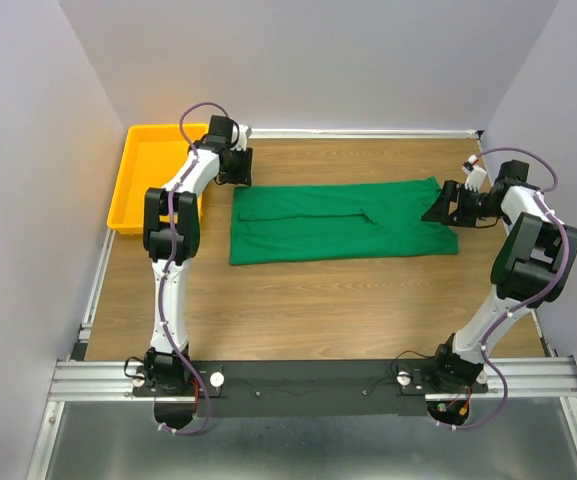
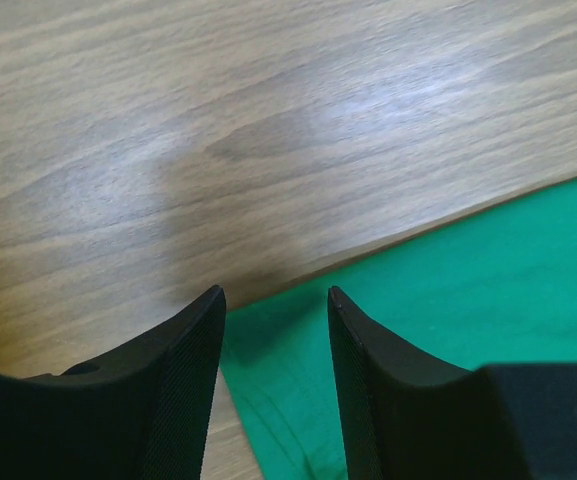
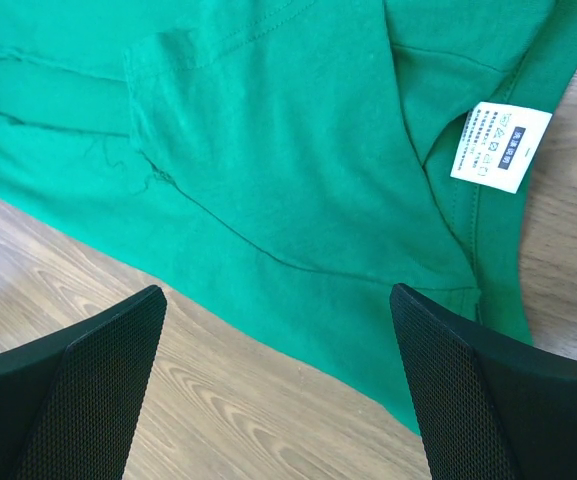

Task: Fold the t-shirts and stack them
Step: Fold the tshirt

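A dark-green t-shirt (image 1: 338, 222) lies flat on the wooden bench (image 1: 318, 310). It is folded lengthwise into a long band across the far middle, with one arm at each end.

The left claw (image 2: 276, 315) is at the shirt's far left corner. Its two black fingers (image 2: 183, 390) are parted by a narrow gap and grip nothing. In the left wrist view, the shirt's edge and corner lie in that gap, with bare wood beyond. Whether the fingertips touch the cloth cannot be told.

The right claw (image 3: 276, 300) is at the shirt's right end, over the collar. It is spread wide and empty. Green cloth and a strip of bench show between its fingers in the right wrist view. A small white care label (image 3: 498, 145) sits at the neck opening, just beyond the right-hand finger.

A yellow plastic tray (image 1: 143, 180) stands in the far left corner of the bench, beside the left arm and apart from the shirt.
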Motion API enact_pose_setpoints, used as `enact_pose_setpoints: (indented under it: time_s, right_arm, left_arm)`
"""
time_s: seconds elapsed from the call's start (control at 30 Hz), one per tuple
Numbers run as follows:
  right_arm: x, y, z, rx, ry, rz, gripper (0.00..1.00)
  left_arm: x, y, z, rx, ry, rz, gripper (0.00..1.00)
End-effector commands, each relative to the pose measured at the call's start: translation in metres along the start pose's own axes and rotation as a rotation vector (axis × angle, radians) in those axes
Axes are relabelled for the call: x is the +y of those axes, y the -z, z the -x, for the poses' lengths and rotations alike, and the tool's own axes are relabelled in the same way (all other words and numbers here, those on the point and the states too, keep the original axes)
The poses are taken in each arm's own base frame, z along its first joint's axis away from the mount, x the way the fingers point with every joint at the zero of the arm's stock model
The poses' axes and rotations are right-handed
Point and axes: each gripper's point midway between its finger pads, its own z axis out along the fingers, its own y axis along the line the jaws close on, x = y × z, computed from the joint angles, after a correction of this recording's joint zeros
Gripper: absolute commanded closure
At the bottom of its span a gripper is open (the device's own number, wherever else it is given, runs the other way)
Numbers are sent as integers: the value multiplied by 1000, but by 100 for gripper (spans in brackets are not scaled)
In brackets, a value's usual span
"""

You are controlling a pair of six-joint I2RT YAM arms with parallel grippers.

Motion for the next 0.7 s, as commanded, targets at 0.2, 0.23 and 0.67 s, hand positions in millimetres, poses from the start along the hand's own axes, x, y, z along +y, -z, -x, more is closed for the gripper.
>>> enact_pose_setpoints:
  time_s: [0.2, 0.23, 0.67]
  right_arm:
    - [13, 11, 13, -39, 28, 29, 0]
    - [14, 12, 13, -39, 29, 28, 0]
    - [-1, 17, 14, -23, 39, -73, 0]
  left_arm:
    - [16, -20, -48, 145, 6, 90, 59]
    - [16, -21, -50, 151, 4, 96, 62]
    - [21, 23, -72, 181, 63, 211, 100]
